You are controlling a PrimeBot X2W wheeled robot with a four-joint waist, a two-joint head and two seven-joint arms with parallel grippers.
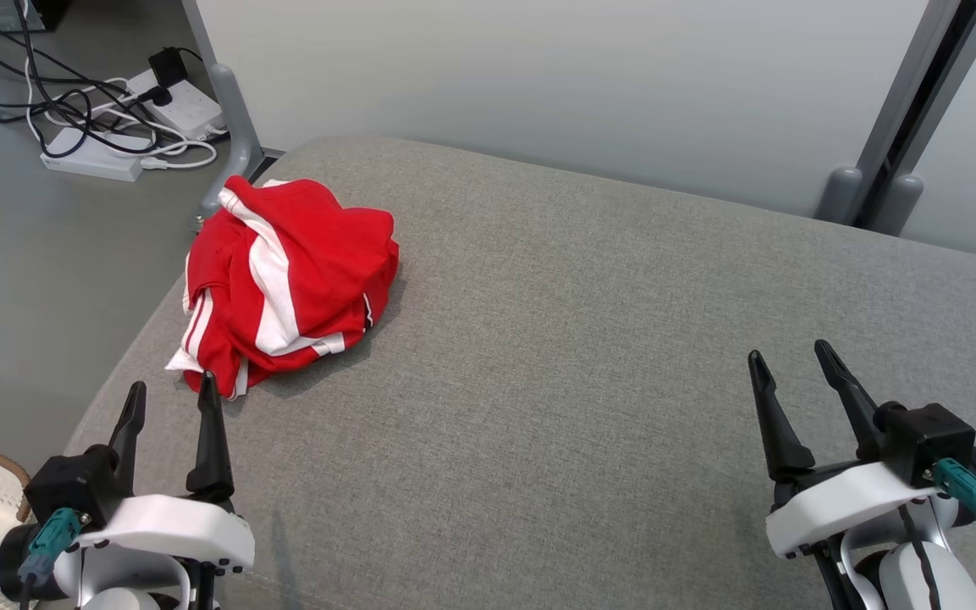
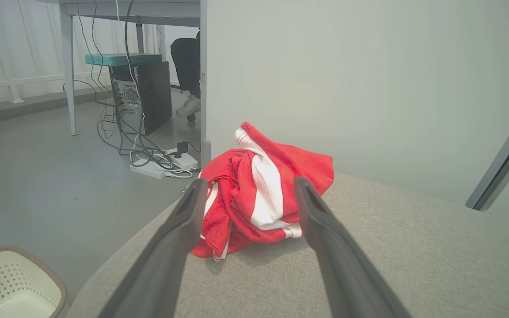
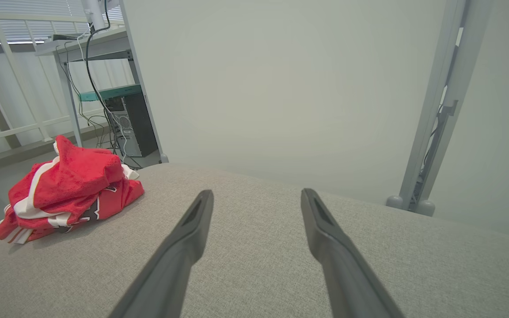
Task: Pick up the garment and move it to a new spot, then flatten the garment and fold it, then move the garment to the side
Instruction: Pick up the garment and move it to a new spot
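A red garment (image 1: 289, 284) with white stripes lies crumpled in a heap near the far left corner of the grey padded table (image 1: 590, 356). My left gripper (image 1: 173, 396) stands open at the lower left, just short of the heap's near edge and not touching it. The left wrist view frames the garment (image 2: 261, 194) between and beyond the two spread dark fingers (image 2: 179, 229). At the lower right my right gripper (image 1: 789, 356) is open over bare table, far from the cloth. From the right wrist the garment (image 3: 71, 192) sits off to the left.
A pale wall panel with grey posts (image 1: 886, 182) runs along the table's far edge. On the floor to the left lie power strips and cables (image 1: 128, 119). A cream perforated basket (image 2: 11, 287) stands on the floor by the table's near left corner.
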